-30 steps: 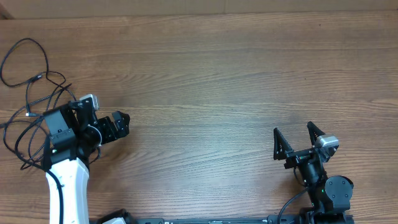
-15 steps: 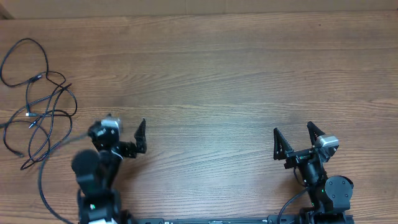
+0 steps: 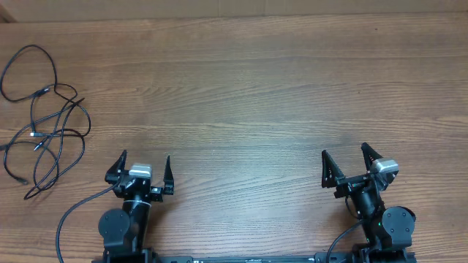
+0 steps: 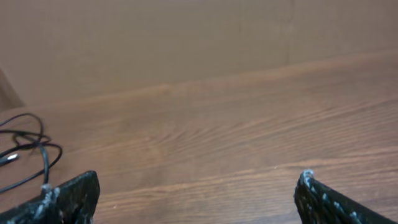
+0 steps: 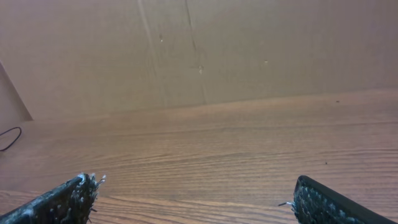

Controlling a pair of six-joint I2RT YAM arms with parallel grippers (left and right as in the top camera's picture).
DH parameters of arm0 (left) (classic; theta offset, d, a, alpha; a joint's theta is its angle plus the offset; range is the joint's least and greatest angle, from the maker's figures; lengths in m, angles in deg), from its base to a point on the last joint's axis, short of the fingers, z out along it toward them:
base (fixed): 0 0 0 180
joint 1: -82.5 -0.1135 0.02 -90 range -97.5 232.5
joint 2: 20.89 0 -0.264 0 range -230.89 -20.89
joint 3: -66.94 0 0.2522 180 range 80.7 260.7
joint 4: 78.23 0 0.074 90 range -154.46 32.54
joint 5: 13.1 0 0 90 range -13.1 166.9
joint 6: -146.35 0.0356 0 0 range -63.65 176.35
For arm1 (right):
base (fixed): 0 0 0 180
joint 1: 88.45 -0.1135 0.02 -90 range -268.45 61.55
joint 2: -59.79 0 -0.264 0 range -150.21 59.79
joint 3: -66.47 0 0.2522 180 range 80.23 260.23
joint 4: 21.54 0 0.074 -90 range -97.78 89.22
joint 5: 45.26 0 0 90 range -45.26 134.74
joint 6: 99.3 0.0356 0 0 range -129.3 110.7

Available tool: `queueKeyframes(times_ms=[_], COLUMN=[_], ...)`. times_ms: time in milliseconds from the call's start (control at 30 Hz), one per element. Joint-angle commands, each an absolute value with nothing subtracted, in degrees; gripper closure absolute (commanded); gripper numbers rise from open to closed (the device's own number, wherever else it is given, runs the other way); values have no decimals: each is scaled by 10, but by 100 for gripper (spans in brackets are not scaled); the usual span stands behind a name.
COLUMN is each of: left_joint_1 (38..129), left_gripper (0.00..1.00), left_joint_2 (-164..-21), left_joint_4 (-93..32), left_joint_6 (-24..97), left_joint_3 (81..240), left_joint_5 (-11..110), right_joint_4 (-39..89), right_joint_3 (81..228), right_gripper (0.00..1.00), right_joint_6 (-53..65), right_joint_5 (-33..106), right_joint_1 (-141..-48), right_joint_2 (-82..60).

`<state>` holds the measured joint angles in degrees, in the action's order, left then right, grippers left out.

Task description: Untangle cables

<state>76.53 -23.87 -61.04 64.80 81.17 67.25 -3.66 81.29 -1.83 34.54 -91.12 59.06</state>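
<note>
Two grippers sit low at the near edge of the wooden table (image 3: pixel 248 88), and I take the left gripper (image 3: pixel 145 156) as my mark. Its two black fingers (image 4: pixel 71 198) stand spread wide, pointing away from the base, with only bare wood between them.

The cables (image 3: pixel 53 134) lie well apart from that gripper, out beyond its tips and off to its left, near the table's left edge. They are thin black cords looped over one another in a loose tangle, flat on the wood, with small plug ends showing among the loops. They lie clear of both grippers. Through the left wrist camera only the nearest loops show, out past the left-hand finger.

The right gripper (image 3: pixel 344 150) sits well to the right of the left gripper and about level with it, at the same near edge. Its fingers are spread just as wide and grip nothing. Its wrist camera catches a small black curve of cord at the far left edge of its view.

Far ahead of the left gripper, where the tabletop ends, stands a plain brown wall (image 5: pixel 249 50).
</note>
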Motion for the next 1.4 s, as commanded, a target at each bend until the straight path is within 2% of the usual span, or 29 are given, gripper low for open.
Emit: queueKeyframes(times_ms=[0, 1367], left_joint_1=[769, 769], left_gripper=[0, 1], left_joint_2=[-211, -213], left_joint_4=[-614, -606], left_joint_6=[664, 664], left_joint_3=[810, 810], left_joint_5=[692, 694], right_joint_4=[-39, -39], right_joint_3=[807, 807], right_gripper=[0, 0], right_joint_6=[-19, -19], right_joint_5=[348, 348], right_joint_1=[-914, -914], right_joint_2=[596, 596])
